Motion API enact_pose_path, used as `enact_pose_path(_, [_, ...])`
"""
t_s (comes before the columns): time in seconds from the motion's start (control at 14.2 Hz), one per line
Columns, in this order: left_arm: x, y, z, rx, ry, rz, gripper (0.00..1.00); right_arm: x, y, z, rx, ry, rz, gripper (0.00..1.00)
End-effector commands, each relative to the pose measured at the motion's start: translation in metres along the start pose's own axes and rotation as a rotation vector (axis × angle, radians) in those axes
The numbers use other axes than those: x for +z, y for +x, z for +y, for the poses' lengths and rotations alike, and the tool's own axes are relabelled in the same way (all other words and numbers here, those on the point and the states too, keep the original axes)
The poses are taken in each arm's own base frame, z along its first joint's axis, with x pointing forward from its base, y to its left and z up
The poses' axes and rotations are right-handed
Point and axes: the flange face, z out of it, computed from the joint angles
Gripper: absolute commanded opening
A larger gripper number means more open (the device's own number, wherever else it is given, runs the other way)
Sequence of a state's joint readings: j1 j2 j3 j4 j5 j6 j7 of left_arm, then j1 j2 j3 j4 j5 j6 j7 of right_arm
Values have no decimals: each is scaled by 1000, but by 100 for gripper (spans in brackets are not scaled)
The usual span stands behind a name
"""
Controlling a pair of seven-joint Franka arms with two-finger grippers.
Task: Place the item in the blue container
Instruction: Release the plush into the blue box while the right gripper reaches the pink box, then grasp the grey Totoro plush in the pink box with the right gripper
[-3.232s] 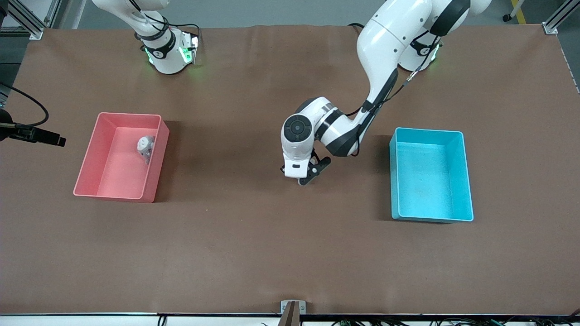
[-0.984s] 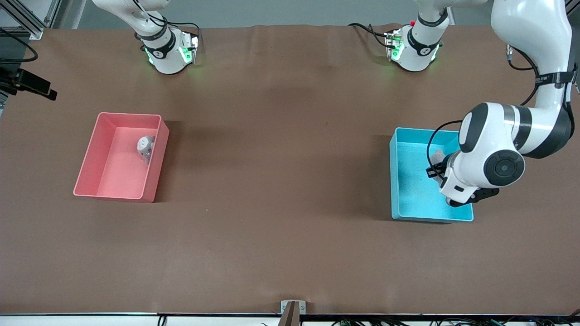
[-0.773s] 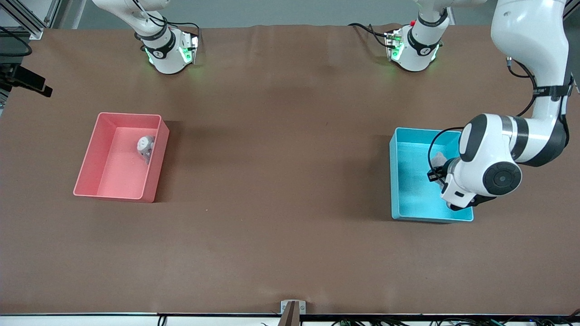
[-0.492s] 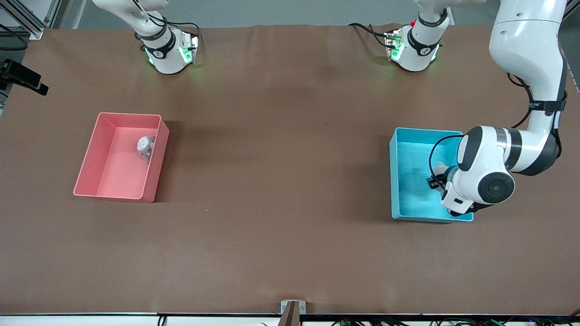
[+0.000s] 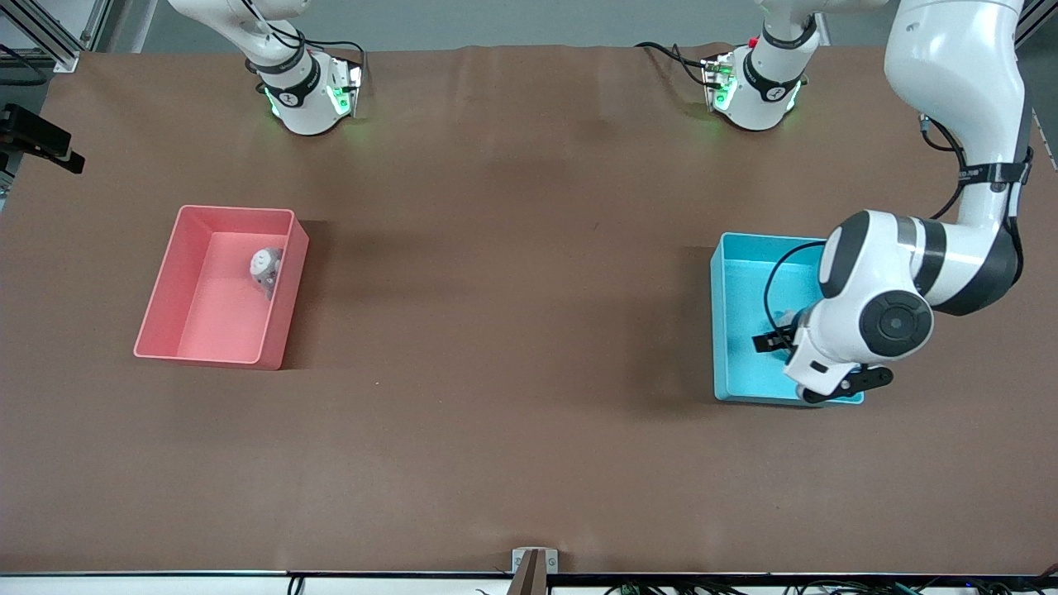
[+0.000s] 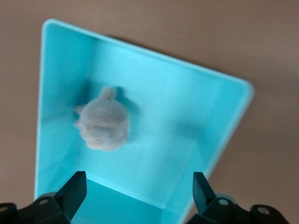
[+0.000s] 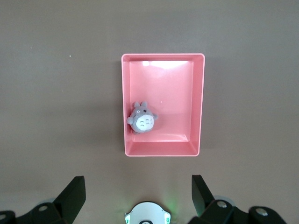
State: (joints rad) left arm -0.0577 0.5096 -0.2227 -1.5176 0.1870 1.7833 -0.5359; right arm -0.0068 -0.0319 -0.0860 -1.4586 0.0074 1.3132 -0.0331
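The blue container (image 5: 717, 322) stands at the left arm's end of the table. A grey plush toy (image 6: 103, 123) lies loose on the floor of the blue container (image 6: 154, 70), close to one long wall. My left gripper (image 6: 138, 196) hangs open above the bin with nothing between its fingers (image 6: 74, 191). In the front view the left hand (image 5: 814, 368) covers the bin's nearer corner and hides most of the toy. My right gripper (image 7: 138, 198) is open and empty, high over the right arm's base, where the arm waits.
A pink bin (image 5: 285, 289) stands at the right arm's end of the table, and a second grey-and-white plush (image 5: 264, 268) rests against its wall. The right wrist view shows the pink bin (image 7: 198, 102) and that plush (image 7: 142, 119) from above.
My left arm swung from the table's middle to the blue bin and rose above it. The plush now lies loose in the bin, and the hand has shifted toward the bin's nearer end.
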Motion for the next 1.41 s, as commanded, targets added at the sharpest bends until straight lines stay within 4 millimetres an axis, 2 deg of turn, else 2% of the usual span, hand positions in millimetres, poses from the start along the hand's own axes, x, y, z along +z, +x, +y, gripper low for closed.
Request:
enact_pose_path(0.0, [-20, -17, 41, 30, -26, 24, 100, 68, 56, 10, -3, 3, -91, 100])
enact_pose_path(0.07, [-22, -24, 55, 50, -31, 30, 100, 116, 92, 21, 10, -1, -138, 100])
enact_pose_path(0.14, [-26, -32, 69, 71, -38, 40, 100, 133, 103, 28, -5, 8, -149, 100])
enact_pose_path(0.21, [-33, -37, 78, 81, -44, 53, 100, 145, 106, 25, -6, 7, -149, 100])
enact_pose_path(0.35, [-40, -41, 81, 59, -45, 65, 100, 205, 106, 26, 66, 9, -157, 100])
enact_pose_path(0.49, [-49, -42, 77, 42, -51, 78, 100, 256, 89, 26, 133, 23, -135, 100])
enact_pose_path(0.56, [-65, -46, 73, 38, -60, 101, 100, 283, 75, 22, 165, 52, -137, 100])
enact_pose_path(0.63, [-72, -48, 71, 31, -75, 103, 100, 308, 65, 19, 187, 76, -125, 100])
enact_pose_path(0.7, [-73, -47, 69, 20, -95, 90, 100, 335, 54, 14, 189, 80, -122, 100])
enact_pose_path(0.84, [-75, -49, 71, 20, -113, 81, 100, 376, 38, 10, 207, 90, -117, 100])
enact_pose_path(1.12, [-105, -43, 69, 21, -152, 130, 100, 411, 19, 6, 209, 86, -147, 100])
enact_pose_path(1.34, [-107, -43, 69, 25, -153, 137, 100, 427, 17, 10, 221, 83, -181, 100])
